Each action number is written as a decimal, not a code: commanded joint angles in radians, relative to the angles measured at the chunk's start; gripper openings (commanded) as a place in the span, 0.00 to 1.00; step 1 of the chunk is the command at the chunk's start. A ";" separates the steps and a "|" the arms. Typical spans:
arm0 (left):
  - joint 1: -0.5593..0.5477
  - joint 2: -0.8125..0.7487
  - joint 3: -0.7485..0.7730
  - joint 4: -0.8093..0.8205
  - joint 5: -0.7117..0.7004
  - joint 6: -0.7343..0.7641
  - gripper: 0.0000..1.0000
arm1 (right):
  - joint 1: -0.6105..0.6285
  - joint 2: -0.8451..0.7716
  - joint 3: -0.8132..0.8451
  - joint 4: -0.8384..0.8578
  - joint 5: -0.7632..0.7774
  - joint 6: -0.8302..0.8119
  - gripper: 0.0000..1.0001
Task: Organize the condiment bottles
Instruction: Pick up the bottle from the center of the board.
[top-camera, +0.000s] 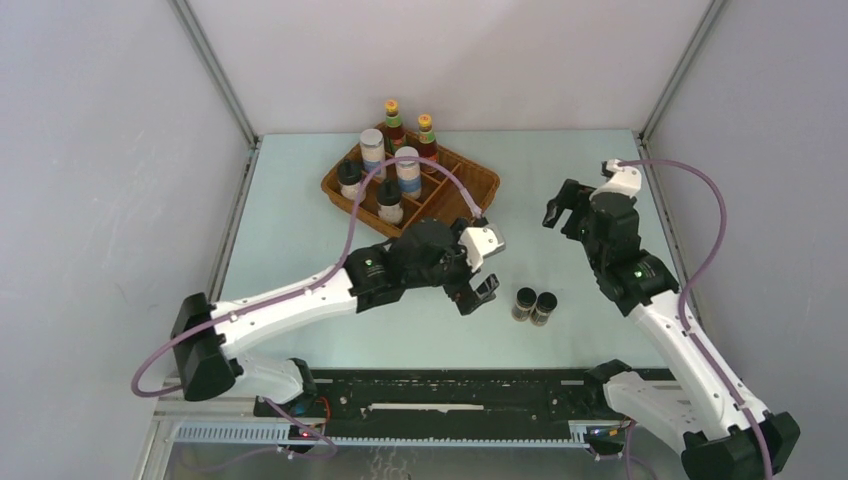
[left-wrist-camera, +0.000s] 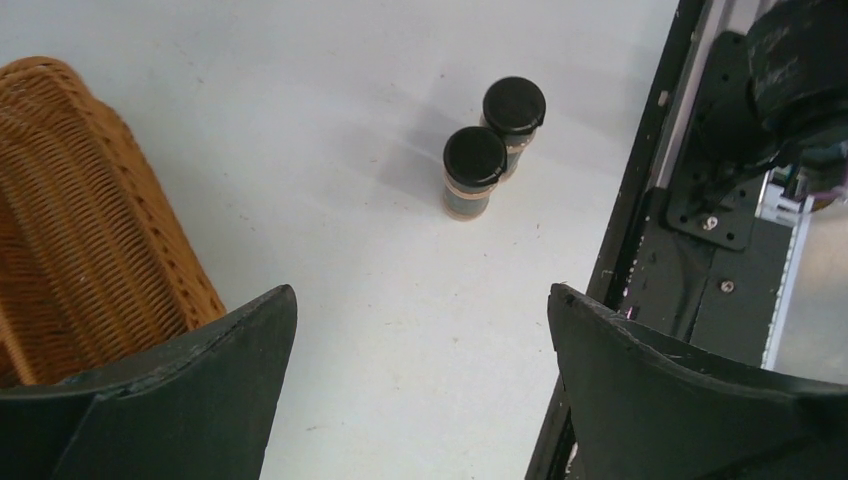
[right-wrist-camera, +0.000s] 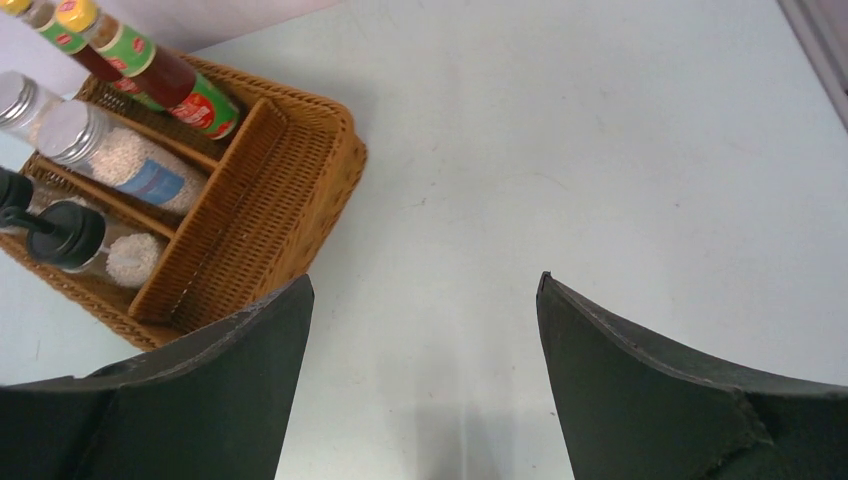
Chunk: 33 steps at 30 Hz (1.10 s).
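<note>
The pale bench (top-camera: 300, 200) carries a brown wicker tray (top-camera: 482, 182) at its far middle, split by dividers. Six of the condiment bottles stand upright in the tray's left-hand compartments. Two slim red-brown sauce bottles (top-camera: 393, 122) (top-camera: 427, 135) are in the farthest row. Two silver-lidded jars (top-camera: 372, 150) (top-camera: 407, 170) sit in the row before them. Two black-capped shakers (top-camera: 349, 178) (top-camera: 390, 200) are in the nearest.

The two tiny dark vials (top-camera: 523, 303) (top-camera: 544, 308) stand upright outside the tray on the near bench, side by side and touching or nearly so. The left jaws are spread wide and grip nothing. They hang just to the left of the vials, which in the left wrist view lie ahead of the gap, apart from both fingers. The right jaws are also spread with nothing between them. They hang over bare bench right of the tray, well apart from the vials.

The left arm (top-camera: 290, 300) stretches low across the bench toward the middle, its wrist bent down. The right arm (top-camera: 680, 340) rises from its base and leans toward the far right.
</note>
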<state>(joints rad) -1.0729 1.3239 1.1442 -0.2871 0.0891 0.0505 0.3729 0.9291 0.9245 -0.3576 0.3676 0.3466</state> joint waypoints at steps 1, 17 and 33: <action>-0.010 0.066 0.050 0.033 0.074 0.124 1.00 | -0.053 -0.049 -0.030 0.007 0.001 0.031 0.90; -0.010 0.356 0.188 -0.001 0.144 0.399 1.00 | -0.190 -0.110 -0.061 0.035 -0.097 0.049 0.90; -0.010 0.446 0.255 0.030 0.245 0.463 0.99 | -0.210 -0.110 -0.061 0.053 -0.119 0.049 0.90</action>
<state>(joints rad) -1.0779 1.7481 1.3144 -0.2852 0.2733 0.4808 0.1719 0.8295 0.8665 -0.3527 0.2520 0.3790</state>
